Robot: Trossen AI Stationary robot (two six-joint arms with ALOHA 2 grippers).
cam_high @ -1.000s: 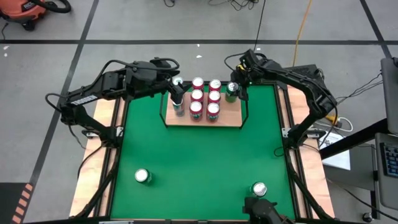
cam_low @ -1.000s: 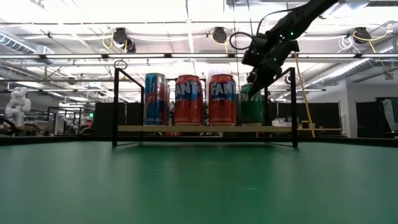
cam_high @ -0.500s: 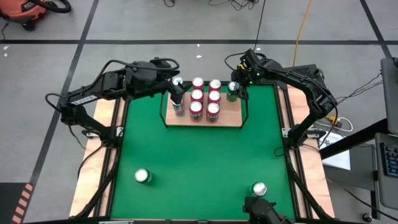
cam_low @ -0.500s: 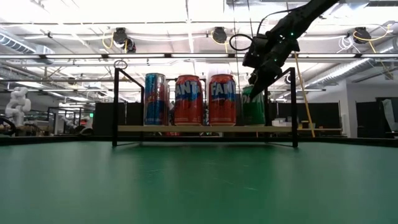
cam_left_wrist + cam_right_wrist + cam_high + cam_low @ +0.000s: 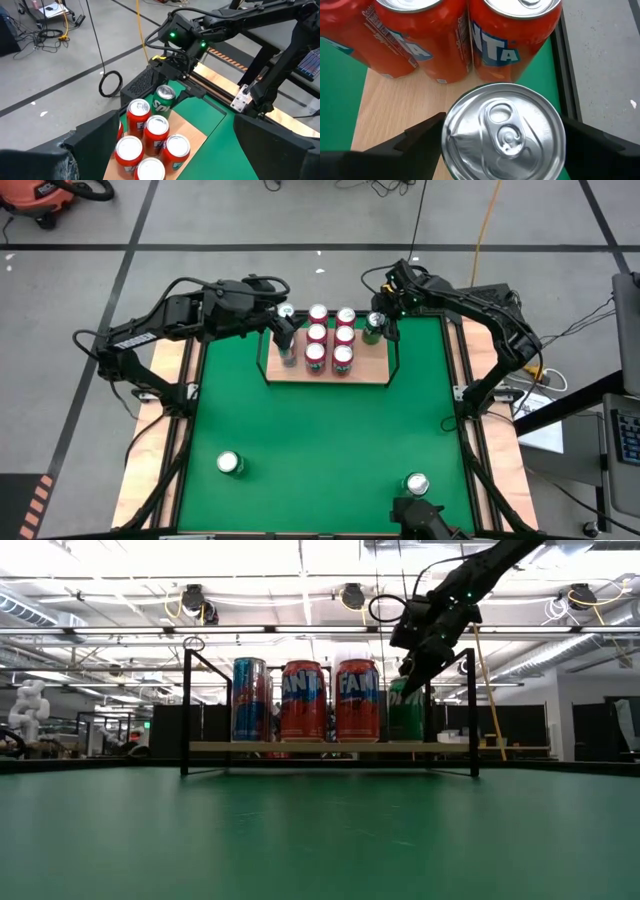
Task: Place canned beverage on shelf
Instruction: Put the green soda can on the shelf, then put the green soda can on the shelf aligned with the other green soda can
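The shelf stands at the mat's far edge and carries several red cans and a blue can. A green can stands upright on the board's far right corner. My right gripper comes slanting down from the far right, with one finger on each side of the green can's top. My left gripper hangs open above the shelf's left end, holding nothing. My right gripper's fingers flank the green can's upper wall just under its rim. The rim hides the gaps, so I cannot tell whether they touch. The can stands upright with its base on the shelf board.
Two more cans stand on the green mat near its front edge, one at the left and one at the right. Black rails frame the shelf's sides and back. The mat's middle lies bare.
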